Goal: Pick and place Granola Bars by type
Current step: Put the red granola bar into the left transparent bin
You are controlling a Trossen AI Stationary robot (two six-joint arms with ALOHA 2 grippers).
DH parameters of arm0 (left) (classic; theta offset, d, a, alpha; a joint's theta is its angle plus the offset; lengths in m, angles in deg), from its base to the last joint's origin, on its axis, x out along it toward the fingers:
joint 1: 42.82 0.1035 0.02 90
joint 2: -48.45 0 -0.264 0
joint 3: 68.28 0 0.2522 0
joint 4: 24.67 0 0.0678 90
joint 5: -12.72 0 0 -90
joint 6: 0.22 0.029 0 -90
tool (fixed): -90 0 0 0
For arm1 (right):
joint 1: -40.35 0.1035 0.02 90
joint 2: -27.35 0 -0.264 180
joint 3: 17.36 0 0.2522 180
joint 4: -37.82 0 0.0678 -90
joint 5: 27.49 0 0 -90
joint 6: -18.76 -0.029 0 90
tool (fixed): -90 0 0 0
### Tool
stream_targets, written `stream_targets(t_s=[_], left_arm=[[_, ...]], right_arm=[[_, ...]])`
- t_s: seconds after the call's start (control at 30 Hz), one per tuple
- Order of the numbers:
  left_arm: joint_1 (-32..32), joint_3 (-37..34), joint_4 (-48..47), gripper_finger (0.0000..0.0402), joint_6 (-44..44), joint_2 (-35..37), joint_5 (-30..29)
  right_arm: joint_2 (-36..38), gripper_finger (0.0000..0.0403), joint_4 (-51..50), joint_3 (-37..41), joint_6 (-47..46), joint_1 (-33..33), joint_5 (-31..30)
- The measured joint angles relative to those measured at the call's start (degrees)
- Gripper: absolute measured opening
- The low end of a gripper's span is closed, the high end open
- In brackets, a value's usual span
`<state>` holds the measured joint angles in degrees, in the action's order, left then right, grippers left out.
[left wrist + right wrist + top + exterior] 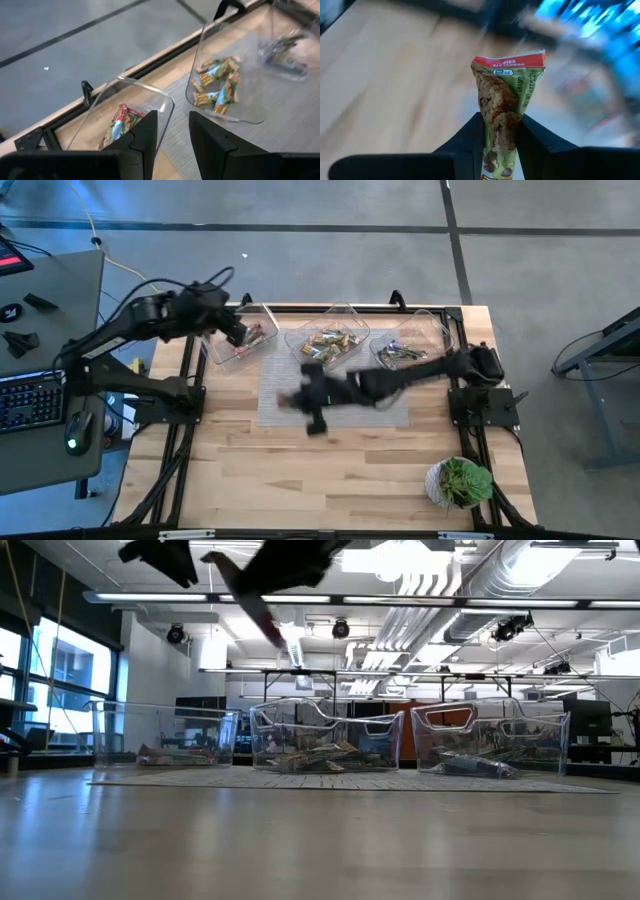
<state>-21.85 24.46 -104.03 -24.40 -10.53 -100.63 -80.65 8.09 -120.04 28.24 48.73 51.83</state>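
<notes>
My right gripper (303, 397) reaches from the table's right side and hovers above the grey mat (275, 415), shut on one granola bar (505, 95) with a green wrapper and a red end. In the low view this bar (264, 612) hangs high above the table. My left gripper (172, 132) is open above the left clear tub (232, 345), which holds red-orange bars (120, 122). The middle tub (330, 340) holds green-tan bars (217, 82). The right tub (410, 345) holds purple bars (285, 50). My right gripper pinches the bar between its two fingers, which lie on the wrapper's two sides at its lower part (499, 137). The red sealed end (510, 61) sticks out past the fingertips. The bar is lifted clear of the table.
The three tubs stand in a row along the mat's far edge. A small potted plant (460, 482) sits at the table's near right corner. Bare wood (300, 470) lies near the mat. A desk with a keyboard (25, 402) stands left of the table.
</notes>
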Motion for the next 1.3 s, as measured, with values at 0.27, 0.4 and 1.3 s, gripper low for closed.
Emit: stream_targets(t_s=[0.27,0.4,1.3], left_arm=[[0.00,0.00,-0.60,0.0108,-0.13,5.75,-0.37],[-0.02,0.02,-0.58,0.0108,-0.14,6.24,-0.35],[-0.02,0.02,-0.55,0.0108,-0.82,5.94,0.36]], right_arm=[[-1.84,0.0080,30.52,-0.35,4.11,-17.69,11.26],[-6.83,0.0080,45.29,-0.27,-2.76,-23.66,20.31],[-40.51,0.0109,31.63,-36.01,-1.76,-23.31,6.99]])
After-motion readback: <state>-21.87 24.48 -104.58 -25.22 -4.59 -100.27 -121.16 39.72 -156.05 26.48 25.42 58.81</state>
